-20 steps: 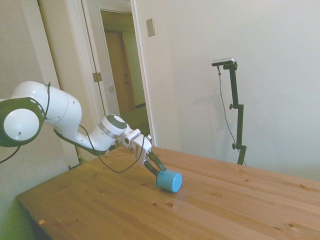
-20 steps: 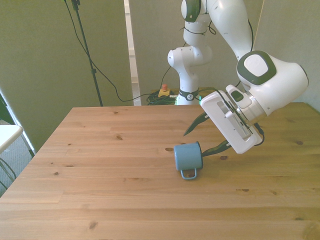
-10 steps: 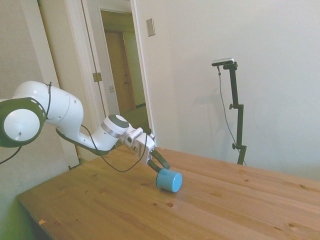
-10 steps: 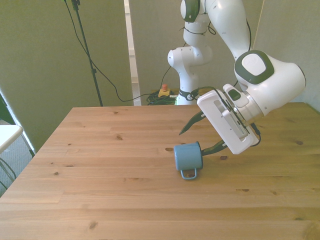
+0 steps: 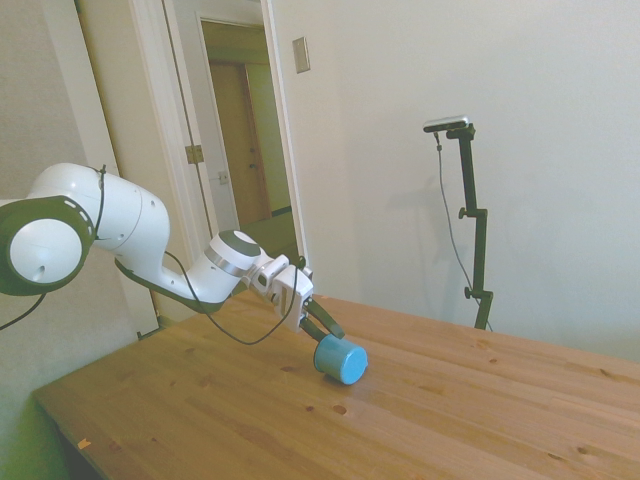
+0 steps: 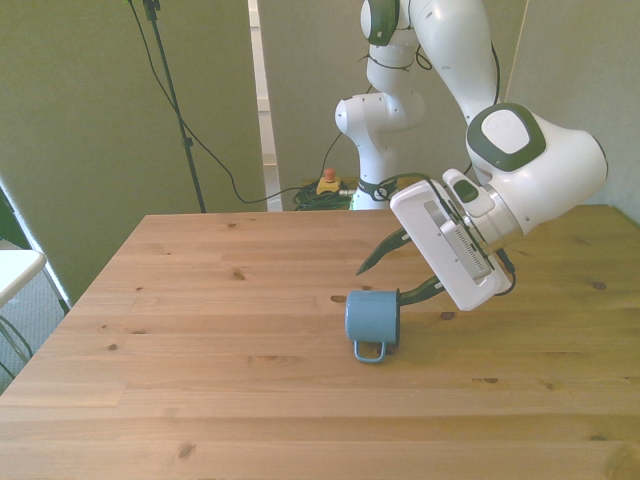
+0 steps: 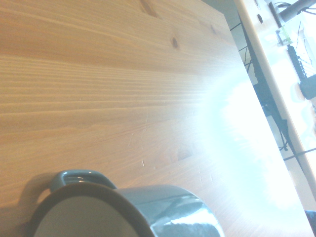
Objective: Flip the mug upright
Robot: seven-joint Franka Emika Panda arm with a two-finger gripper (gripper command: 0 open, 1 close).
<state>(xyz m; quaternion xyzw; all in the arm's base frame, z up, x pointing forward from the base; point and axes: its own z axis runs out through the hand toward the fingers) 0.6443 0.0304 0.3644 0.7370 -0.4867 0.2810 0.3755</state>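
Mug (image 6: 373,318): lain on side mid-table (image 6: 200,300), handle toward camera. Gripper (image 6: 388,280): fingers spread, mug's rim end straddled, not clamped; angled low, judged positioned for levering upright.

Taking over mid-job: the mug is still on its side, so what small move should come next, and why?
Probably close the fingers on the mug. It lies on its side on the table, handle toward the camera in the front view, and the open gripper has one finger at its rim, the other above it.
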